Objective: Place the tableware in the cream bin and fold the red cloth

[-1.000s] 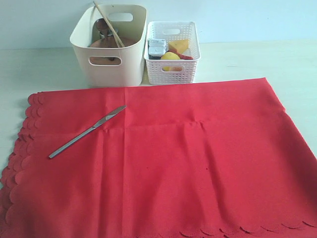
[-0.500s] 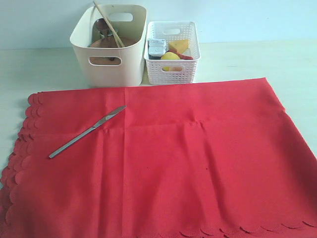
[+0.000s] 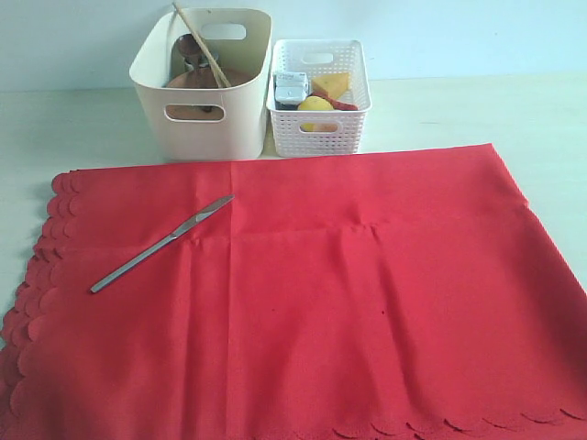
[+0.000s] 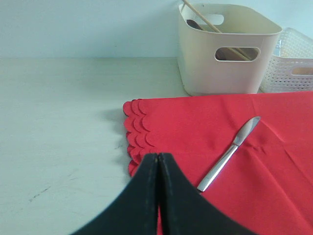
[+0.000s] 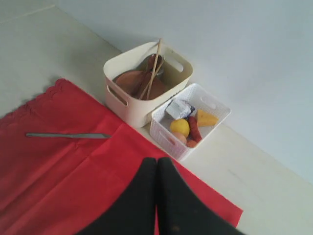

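One piece of tableware is not yet in the bin. In the exterior view the knife [image 3: 162,243] lies flat on the red cloth [image 3: 367,302] toward its nine o'clock side, with the blade tip aimed at about two o'clock. The cream bin [image 3: 204,82] stands on the table [image 3: 55,119] just past the cloth's far edge at eleven o'clock. The chopsticks [image 3: 204,50] lean out of it above a brown plate [image 3: 188,81], and the white basket [image 3: 319,96] of food sits close beside it at its three o'clock. The cloth is spread open and unfolded, probably because the knife has to come off it first. In the left wrist view the left gripper [image 4: 157,161] has its jaws pressed together on nothing. It hangs by the cloth's scalloped corner with the knife just ahead, so this arm looks best placed to fetch it. In the right wrist view the right gripper [image 5: 156,164] is likewise closed and empty, held high over the cloth with bin and basket in sight, still moving and rising.
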`<state>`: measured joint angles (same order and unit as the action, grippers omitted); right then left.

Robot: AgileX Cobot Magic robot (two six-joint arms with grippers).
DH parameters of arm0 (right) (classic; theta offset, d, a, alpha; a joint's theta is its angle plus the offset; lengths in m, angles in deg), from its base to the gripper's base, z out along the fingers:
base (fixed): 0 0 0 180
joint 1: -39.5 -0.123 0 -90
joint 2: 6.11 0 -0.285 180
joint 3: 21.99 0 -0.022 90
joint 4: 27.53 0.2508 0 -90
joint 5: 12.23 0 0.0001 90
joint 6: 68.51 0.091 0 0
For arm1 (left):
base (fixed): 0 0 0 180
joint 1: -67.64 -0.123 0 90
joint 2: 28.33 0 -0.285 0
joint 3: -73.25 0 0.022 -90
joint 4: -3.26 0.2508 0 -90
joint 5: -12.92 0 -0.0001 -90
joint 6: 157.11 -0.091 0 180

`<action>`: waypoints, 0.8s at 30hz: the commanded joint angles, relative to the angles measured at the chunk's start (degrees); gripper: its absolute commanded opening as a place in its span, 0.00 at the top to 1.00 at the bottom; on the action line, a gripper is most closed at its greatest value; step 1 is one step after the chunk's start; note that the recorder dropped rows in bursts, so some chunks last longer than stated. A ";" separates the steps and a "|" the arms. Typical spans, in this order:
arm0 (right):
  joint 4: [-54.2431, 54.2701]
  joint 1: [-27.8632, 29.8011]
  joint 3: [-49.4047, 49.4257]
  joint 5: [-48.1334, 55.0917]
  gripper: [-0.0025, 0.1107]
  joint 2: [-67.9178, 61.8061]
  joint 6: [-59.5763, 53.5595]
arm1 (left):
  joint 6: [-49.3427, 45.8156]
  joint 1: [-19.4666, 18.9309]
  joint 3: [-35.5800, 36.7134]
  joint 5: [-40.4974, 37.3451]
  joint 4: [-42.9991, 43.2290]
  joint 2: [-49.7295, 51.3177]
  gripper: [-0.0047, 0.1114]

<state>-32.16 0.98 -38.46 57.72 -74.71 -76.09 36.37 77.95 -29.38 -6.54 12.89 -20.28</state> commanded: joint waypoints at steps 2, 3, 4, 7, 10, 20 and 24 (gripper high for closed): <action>-0.54 0.19 13.00 -7.38 0.98 8.90 0.12 | 0.23 0.35 -0.15 0.66 0.17 -0.26 0.95; -0.54 0.19 15.54 -9.12 0.98 10.56 0.12 | 0.23 0.35 -0.15 0.66 0.17 -0.26 0.95; -0.54 0.19 18.02 -10.83 0.98 11.82 0.12 | 0.23 0.35 -0.15 0.66 0.17 -0.26 0.95; -0.54 0.19 25.09 -15.80 0.98 16.32 0.12 | 0.23 0.35 -0.15 0.66 0.17 -0.26 0.95; -0.54 0.19 31.15 -20.14 0.98 20.10 0.12 | 0.23 0.35 -0.15 0.66 0.17 -0.26 0.95; -0.54 0.19 44.25 -26.38 0.98 24.78 1.78 | 0.23 0.35 -0.15 0.66 0.17 -0.26 0.95; -0.54 0.19 47.29 -30.02 0.98 24.78 2.90 | 0.23 0.35 -0.15 0.66 0.17 -0.26 0.95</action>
<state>-32.16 0.98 6.97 31.42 -50.06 -74.50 36.37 77.95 -29.38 -6.54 12.89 -20.28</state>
